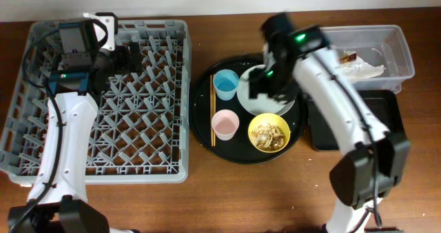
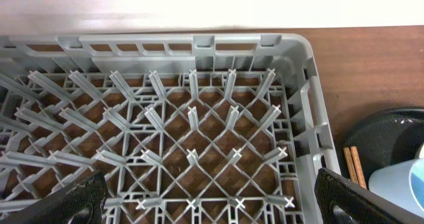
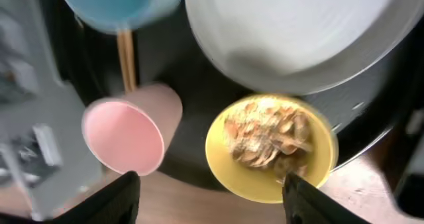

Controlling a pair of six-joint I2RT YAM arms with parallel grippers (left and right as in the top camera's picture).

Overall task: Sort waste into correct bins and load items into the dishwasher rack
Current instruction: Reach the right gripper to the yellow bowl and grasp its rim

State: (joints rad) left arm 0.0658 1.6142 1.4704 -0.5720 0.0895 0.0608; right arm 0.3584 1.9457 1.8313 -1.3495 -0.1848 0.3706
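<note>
The grey dishwasher rack (image 1: 103, 143) fills the left side. My left gripper (image 1: 131, 57) hovers open and empty over its far right corner; in the left wrist view (image 2: 212, 207) only pegs of the rack (image 2: 185, 118) lie between the fingers. My right gripper (image 1: 265, 81) is open and empty above the round tray, over the grey-white plate (image 1: 265, 107). In the right wrist view (image 3: 212, 197) it hangs above the pink cup (image 3: 126, 134), the yellow bowl (image 3: 225, 168) of noodle scraps (image 3: 265, 134), the plate (image 3: 291, 32), the blue cup (image 3: 119, 5) and the chopsticks (image 3: 126, 58).
The cups, bowl, plate and chopsticks (image 1: 213, 119) sit on a round black tray (image 1: 203, 133). The clear tub (image 1: 396, 54) at the back right holds white napkins (image 1: 362, 69). The black rectangular tray (image 1: 386, 116) lies in front of it.
</note>
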